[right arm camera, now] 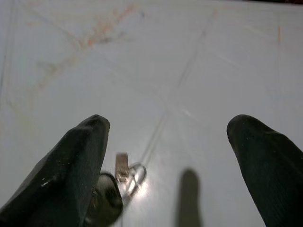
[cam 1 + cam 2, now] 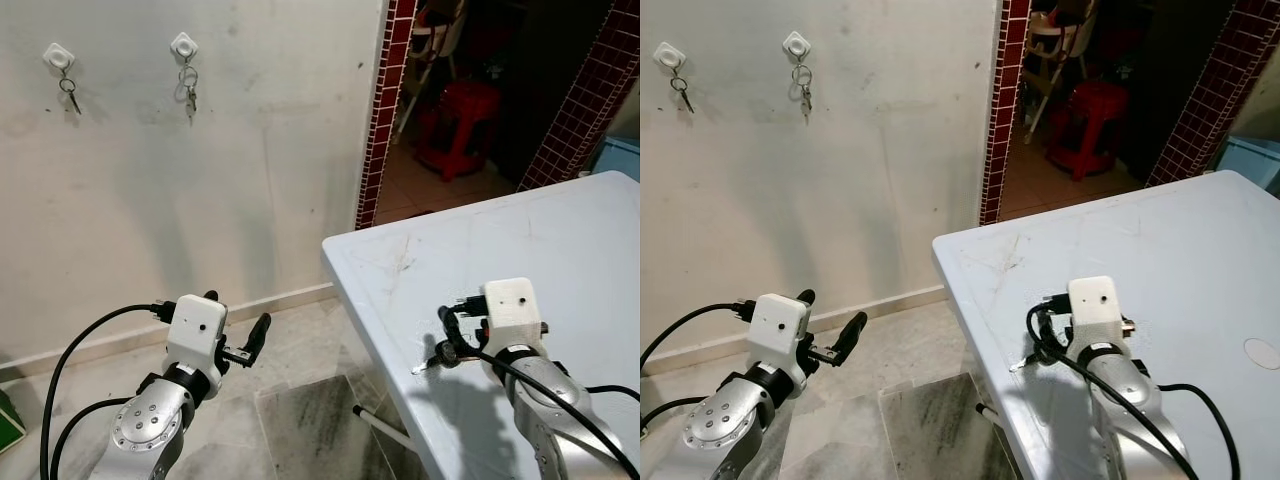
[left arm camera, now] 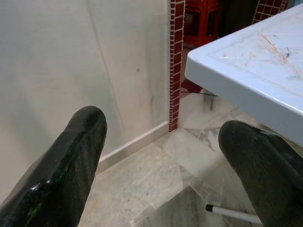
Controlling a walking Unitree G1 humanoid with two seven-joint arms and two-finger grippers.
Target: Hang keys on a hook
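Plain cream wall [image 2: 250, 150] is filling the background, with two white hooks mounted high on it. On the left hook [image 2: 58, 55] a ring with one key [image 2: 69, 92] is hanging, and on the right hook [image 2: 184, 44] a small bunch of keys [image 2: 188, 88] is dangling. Beside the wall, a doorway edged in dark red tiles [image 2: 385, 100] is opening onto a dim room where a red stool [image 2: 458, 125] is standing on a tiled floor.

A white table [image 2: 560, 250] with scuffed, scratched marks is taking up the right side, its far-left corner jutting toward the marble floor [image 2: 290, 410]. Close to the table's left edge, a set of keys [image 1: 127, 175] is lying flat: a thin silver ring with a small metal key and a dark rounded fob or key head, glinting under the light. In the head views it is showing only as a tiny bright glint at the table's left edge.

The right gripper [image 1: 170, 165] is hovering just above the table with its two black fingers spread wide, the keys lying right beside one fingertip [image 1: 80, 156]; whether it is touching them cannot be told. The left gripper [image 3: 163, 165] is hanging over the floor, left of the table, its fingers also spread wide and holding nothing.
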